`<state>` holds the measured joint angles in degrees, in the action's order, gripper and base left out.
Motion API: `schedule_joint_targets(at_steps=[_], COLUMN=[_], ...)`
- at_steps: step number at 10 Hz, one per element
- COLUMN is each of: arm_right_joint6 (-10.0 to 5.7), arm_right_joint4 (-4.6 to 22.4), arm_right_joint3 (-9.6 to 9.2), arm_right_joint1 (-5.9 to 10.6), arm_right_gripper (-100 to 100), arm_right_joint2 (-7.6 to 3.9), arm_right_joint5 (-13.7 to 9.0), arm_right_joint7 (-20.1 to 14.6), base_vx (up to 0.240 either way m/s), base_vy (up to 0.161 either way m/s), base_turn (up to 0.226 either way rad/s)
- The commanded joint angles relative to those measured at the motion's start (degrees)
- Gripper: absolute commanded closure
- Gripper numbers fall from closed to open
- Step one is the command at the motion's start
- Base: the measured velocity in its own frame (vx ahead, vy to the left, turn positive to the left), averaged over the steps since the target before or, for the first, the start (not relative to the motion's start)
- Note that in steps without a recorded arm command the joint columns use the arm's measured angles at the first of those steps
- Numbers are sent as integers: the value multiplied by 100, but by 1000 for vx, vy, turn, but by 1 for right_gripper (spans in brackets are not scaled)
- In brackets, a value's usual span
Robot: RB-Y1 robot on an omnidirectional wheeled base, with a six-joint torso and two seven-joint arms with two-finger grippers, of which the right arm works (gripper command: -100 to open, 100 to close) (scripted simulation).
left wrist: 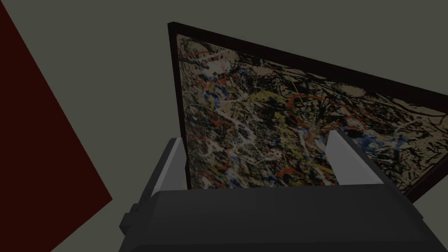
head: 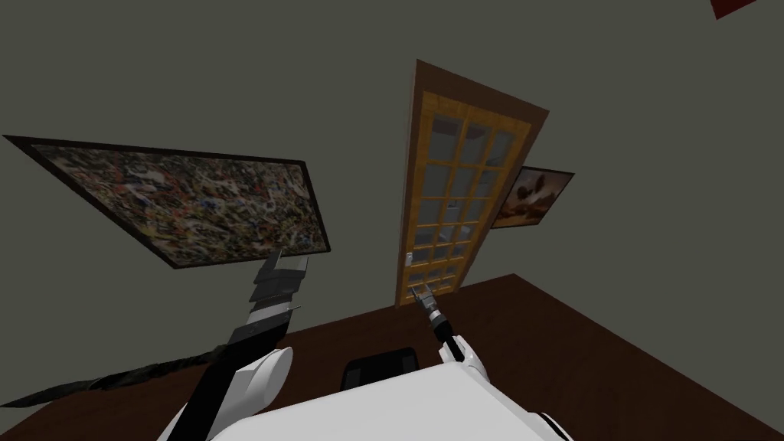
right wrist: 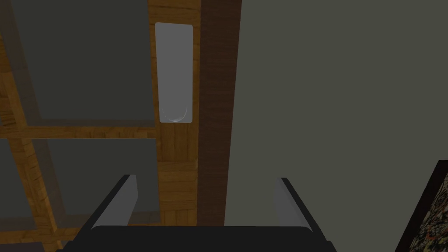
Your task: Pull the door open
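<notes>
Small picture [head: 536,197] partly tucked behind the door frame [head: 528,145], large painting [left wrist: 284,131] cut off at the wrist view's edge and masked below by the left gripper [left wrist: 256,136], door's grey plate [head: 409,257] too small overhead to read.

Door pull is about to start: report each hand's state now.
Left hand: open, empty, near the painting.
Right hand: open, empty, facing the door near its grey plate.

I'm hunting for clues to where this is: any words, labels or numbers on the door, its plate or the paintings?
None can be read.
The door is bare wood and glass panes.
Its grey plate is blank.
The big painting is splatter without letters.
The small painting shows no writing.
</notes>
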<state>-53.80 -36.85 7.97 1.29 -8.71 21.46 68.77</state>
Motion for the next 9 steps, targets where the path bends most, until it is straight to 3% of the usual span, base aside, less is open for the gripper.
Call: schedule_joint_targets(at_steps=[1, 4, 6, 7, 9], arm_right_joint6=[-28, -122, -122, -171, -214], arm_right_joint4=[47, 297, 297, 426, 539], arm_right_joint3=[52, 179, 179, 245, 303], arm_right_joint1=[-16, 61, 61, 100, 135], arm_right_gripper=[-100, -100, -100, -100, -100], arm_right_joint2=[-112, -317, -317, -420, -509], arm_right_joint5=[-172, -531, -531, -717, -881], arm_right_joint7=[-2, 40, 40, 63, 83], base_vx=[34, 70, 47, 87, 140], base_vy=[19, 25, -1, 8, 18], base_turn=[181, 213, 4, 163, 175])
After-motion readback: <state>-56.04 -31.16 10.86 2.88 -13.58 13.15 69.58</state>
